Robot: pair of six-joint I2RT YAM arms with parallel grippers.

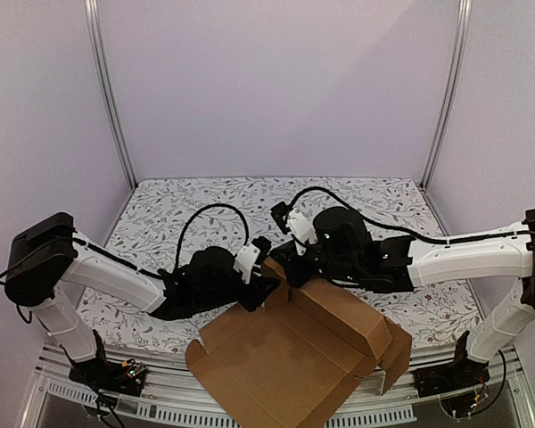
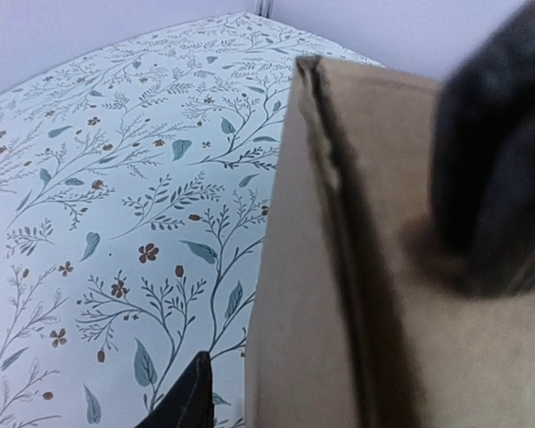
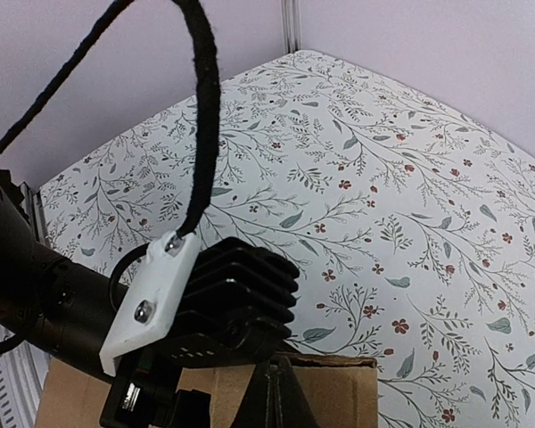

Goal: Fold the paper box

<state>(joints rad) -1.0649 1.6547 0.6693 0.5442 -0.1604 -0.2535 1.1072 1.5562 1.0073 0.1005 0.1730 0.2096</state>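
Brown corrugated cardboard paper box (image 1: 285, 357) at the floral bench's (image 1: 205, 201) 6 o'clock; right gripper (image 3: 275, 397), pressed together, braces its raised 11 o'clock wall, likely steadying the fold; left gripper (image 1: 260, 283) alongside, spread or pinching I cannot tell.

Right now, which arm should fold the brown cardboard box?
Probably left: the left claw straddles a raised wall of the brown cardboard box, open. The right claw is shut at its edge.

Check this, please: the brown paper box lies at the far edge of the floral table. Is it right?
Not quite. The brown paper box lies at the near edge of the floral table, not the far one; the top external view shows it.
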